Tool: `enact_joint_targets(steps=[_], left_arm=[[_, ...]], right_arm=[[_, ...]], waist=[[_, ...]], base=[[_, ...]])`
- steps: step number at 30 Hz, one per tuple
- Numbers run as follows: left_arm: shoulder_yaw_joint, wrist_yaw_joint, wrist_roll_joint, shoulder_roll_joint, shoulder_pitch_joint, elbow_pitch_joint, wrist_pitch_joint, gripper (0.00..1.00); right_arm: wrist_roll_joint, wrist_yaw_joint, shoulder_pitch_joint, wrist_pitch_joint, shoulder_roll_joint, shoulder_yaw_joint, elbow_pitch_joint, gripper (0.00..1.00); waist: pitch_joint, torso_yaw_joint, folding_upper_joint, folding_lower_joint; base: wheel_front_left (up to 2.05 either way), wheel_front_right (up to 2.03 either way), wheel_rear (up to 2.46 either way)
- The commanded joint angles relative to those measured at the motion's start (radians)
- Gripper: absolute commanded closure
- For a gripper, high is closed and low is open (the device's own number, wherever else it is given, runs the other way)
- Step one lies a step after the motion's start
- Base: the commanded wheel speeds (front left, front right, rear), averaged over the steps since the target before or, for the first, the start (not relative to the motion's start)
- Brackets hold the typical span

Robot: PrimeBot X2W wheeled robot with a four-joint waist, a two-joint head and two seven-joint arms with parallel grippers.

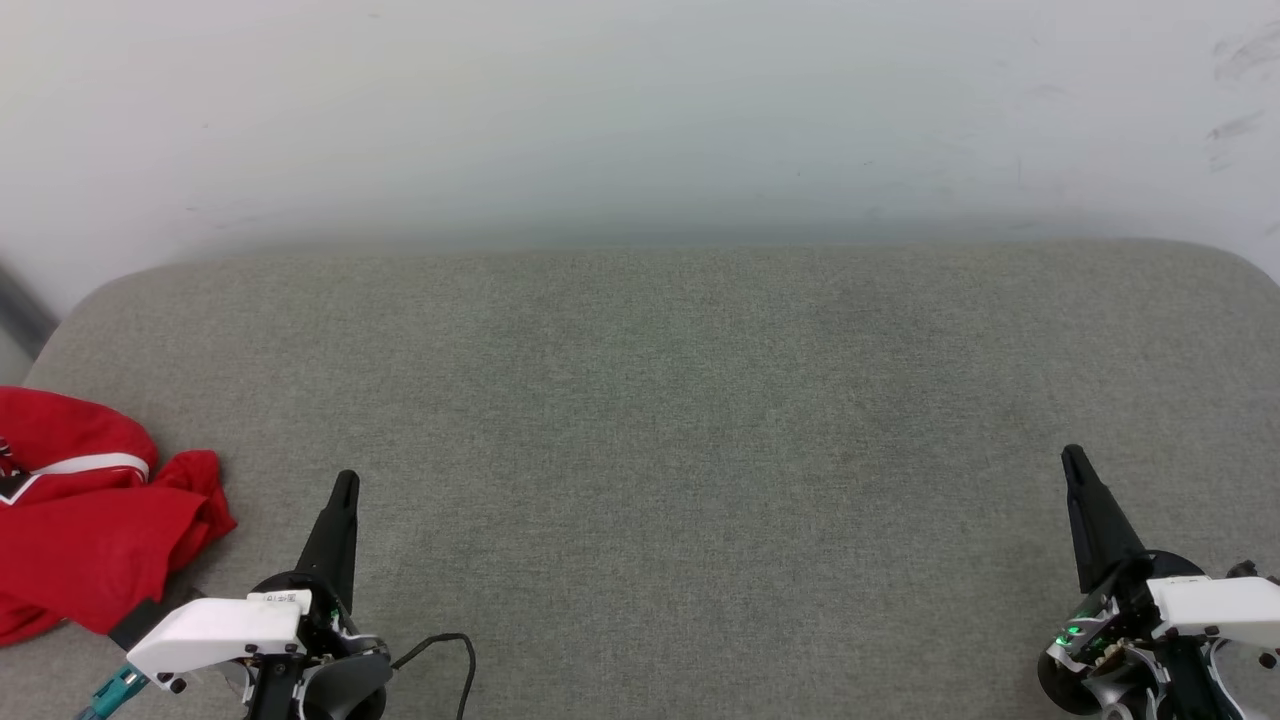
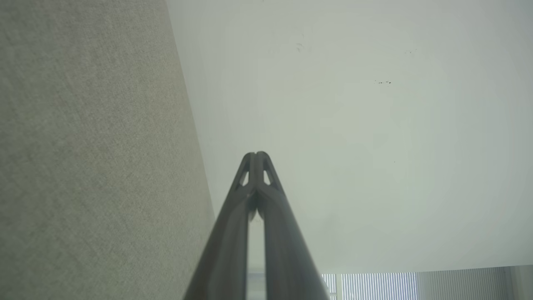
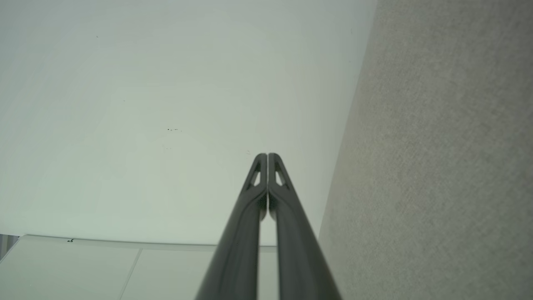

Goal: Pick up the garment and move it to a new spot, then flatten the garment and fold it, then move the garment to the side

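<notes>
The crumpled red garment is seen at the left edge of the grey fabric cushion, just beside the left pincer and well apart from the right pincer. Both pincers are clenched, empty. Window blinds are caught by the left wrist view alone.

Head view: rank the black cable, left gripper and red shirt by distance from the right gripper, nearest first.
From the right gripper, at lower right:
1. Black cable, a loop just right of the left arm's wrist.
2. Left gripper, at lower left, fingers shut.
3. Red shirt, crumpled at the far left edge of the grey cushion.
</notes>
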Motion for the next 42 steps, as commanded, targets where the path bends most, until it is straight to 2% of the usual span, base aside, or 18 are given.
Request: enact_joint_targets(steps=[1, 7, 8, 16, 24, 42], left_arm=[[0.001, -0.003, -0.002, -0.001, -0.005, 0.0, 0.002, 1.0], [0.001, -0.003, -0.002, -0.001, -0.005, 0.0, 0.002, 1.0], [-0.006, 0.0, -0.001, -0.001, 0.007, 0.01, -0.003, 0.0], [-0.065, 0.0, 0.005, -0.001, -0.005, -0.024, -0.049, 0.0], [-0.113, 0.0, 0.102, 0.004, -0.015, -0.056, -0.088, 0.0], [-0.148, 0.0, 0.441, 0.0, -0.008, -0.086, -0.16, 0.0]], right_arm=[[-0.005, 0.0, -0.011, 0.001, 0.004, 0.001, 0.001, 1.0], [-0.005, 0.0, -0.011, 0.001, 0.004, 0.001, 0.001, 1.0], [0.0, 0.0, 0.009, -0.002, 0.0, 0.001, 0.009, 0.0], [-0.014, 0.0, 0.024, -0.04, 0.0, 0.018, -0.036, 0.0], [-0.072, 0.0, 0.033, -0.083, -0.015, 0.044, -0.073, 0.0], [-0.417, 0.0, 0.049, -0.16, -0.031, 0.072, -0.119, 0.0]], waist=[[0.0, 0.0, -0.0001, 0.0], [0.0, 0.0, -0.0001, 0.0], [0.0, 0.0, -0.0001, 0.0], [0.001, -0.001, -0.0001, 0.0], [0.001, -0.001, -0.0001, 0.0], [-0.002, 0.001, -0.0001, 0.0]], base=[[0.0, 0.0, 0.0], [0.0, 0.0, 0.0], [0.0, 0.0, 0.0], [0.0, 0.0, 0.0], [0.0, 0.0, 0.0], [0.0, 0.0, 0.0]])
